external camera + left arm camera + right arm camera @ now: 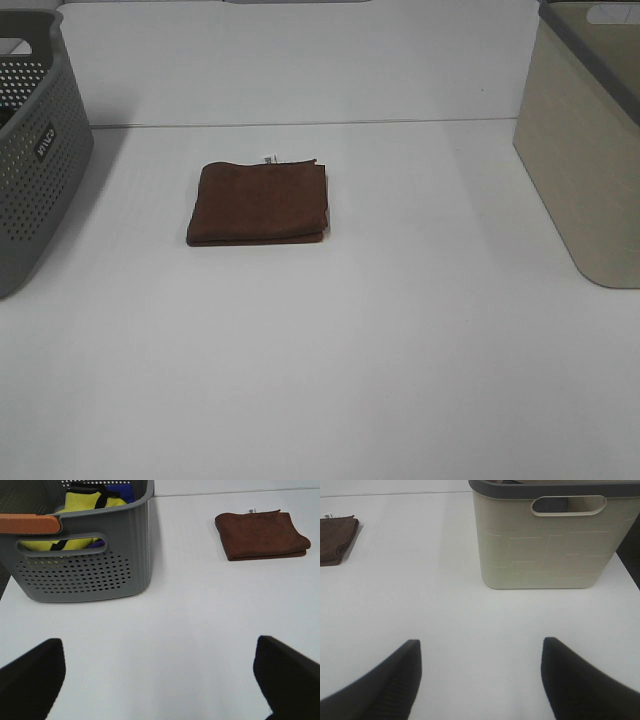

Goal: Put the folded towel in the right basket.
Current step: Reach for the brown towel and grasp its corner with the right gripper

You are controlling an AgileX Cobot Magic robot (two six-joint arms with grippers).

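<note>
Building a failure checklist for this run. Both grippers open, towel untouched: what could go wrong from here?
1. The folded towel lies flat in stacked layers; a shallow pinch may lift only the top layer and unfold it.
2. The right basket has tall walls; a hanging towel could snag on the edge.
3. The left basket already holds cloths; it is the wrong target and could be confused with the right one.
</note>
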